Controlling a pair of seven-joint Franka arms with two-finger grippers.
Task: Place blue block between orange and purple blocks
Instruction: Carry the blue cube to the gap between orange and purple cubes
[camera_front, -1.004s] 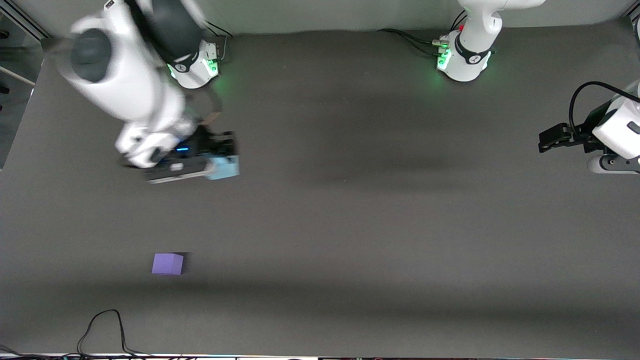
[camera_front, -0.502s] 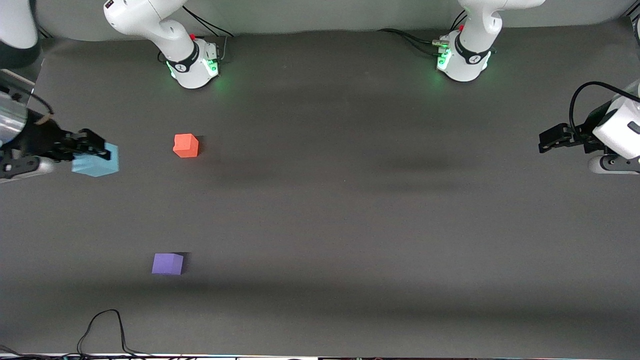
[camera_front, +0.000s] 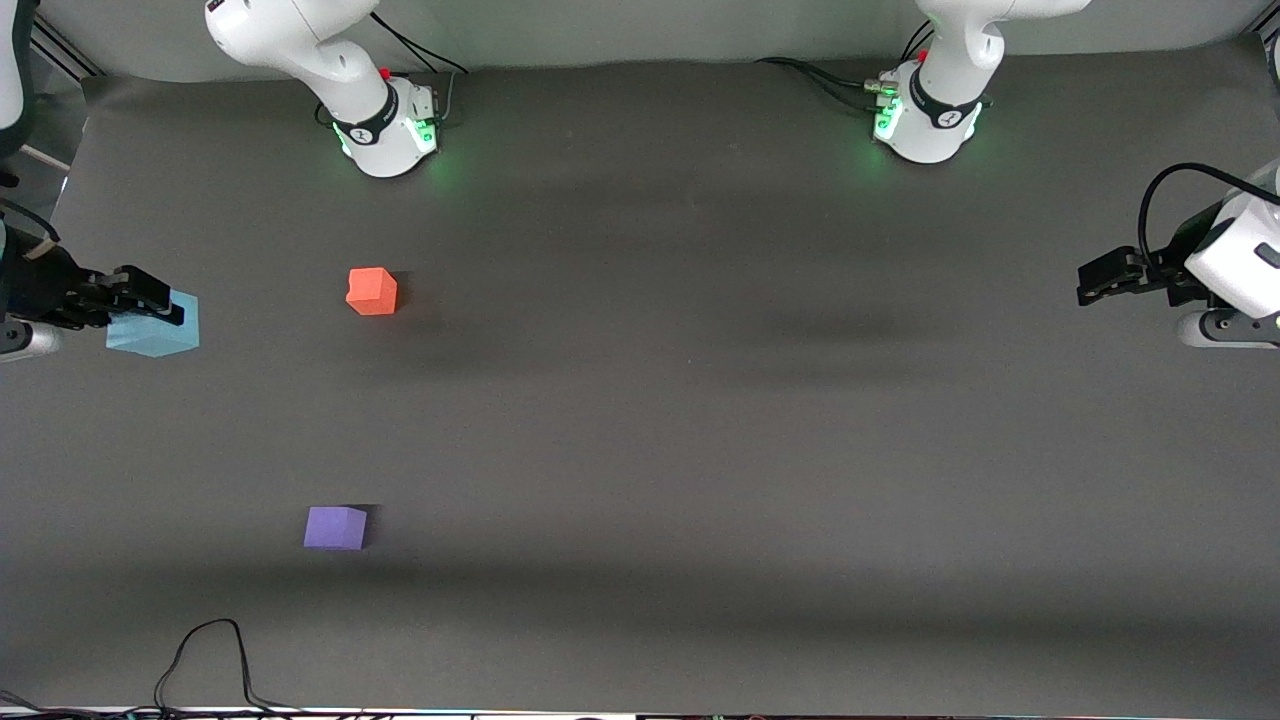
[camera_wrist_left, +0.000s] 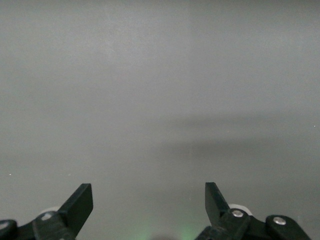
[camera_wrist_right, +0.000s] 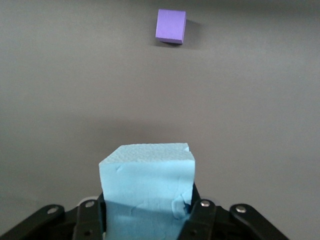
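At the right arm's end of the desk (camera_front: 700, 420), the blue block (camera_front: 152, 328) is clamped in the right hand (camera_front: 140, 300) and carried above the surface. Pickup is complete; placement is not. The orange block (camera_front: 371, 291) and purple block (camera_front: 335, 527) sit well apart, purple nearer the front camera, the gap between them unoccupied. The left hand (camera_front: 1095, 280) waits at its own end, fingers apart and holding nothing.
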